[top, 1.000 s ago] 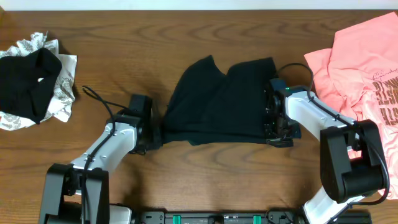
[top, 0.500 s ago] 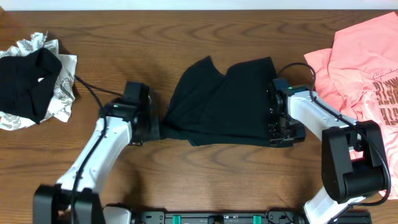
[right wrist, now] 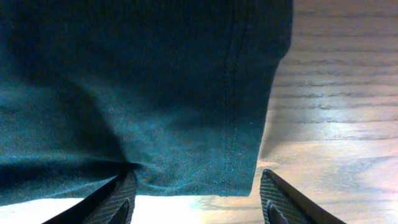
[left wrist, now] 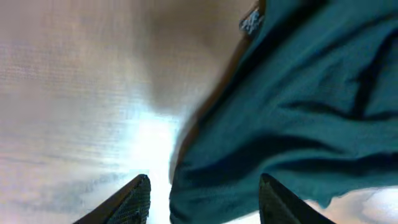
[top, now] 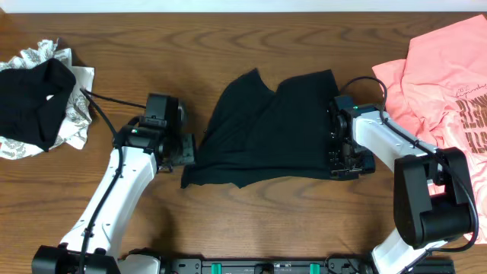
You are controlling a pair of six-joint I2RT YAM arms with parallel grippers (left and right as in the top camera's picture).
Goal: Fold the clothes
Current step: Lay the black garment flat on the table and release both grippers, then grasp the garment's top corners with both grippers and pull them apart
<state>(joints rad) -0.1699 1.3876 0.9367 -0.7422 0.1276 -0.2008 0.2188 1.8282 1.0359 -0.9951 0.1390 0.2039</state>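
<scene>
The black shirt (top: 266, 125) is spread at the middle of the table (top: 228, 46). It is partly doubled over, with a slanted fold line down its left half and a loose corner reaching out at the lower left.

At its left edge is the left gripper (top: 185, 149). In the left wrist view this gripper (left wrist: 205, 199) is seen with its fingers held wide apart, and rumpled cloth is bunched near them and beyond. That view is blurred, so whether the fingers touch the cloth cannot be made out for certain.

The shirt's right edge is met by the right gripper (top: 335, 151). From the right wrist, the gripper (right wrist: 196, 202) is likewise seen spread open. The stitched hem lies flat on the wood between the two fingers and is pinched by neither.

Well apart at the table's right end, a pink tee (top: 441, 91) with dark print is laid. At the far left, another black garment (top: 34, 103) is heaped on a white-grey patterned piece (top: 77, 114).
</scene>
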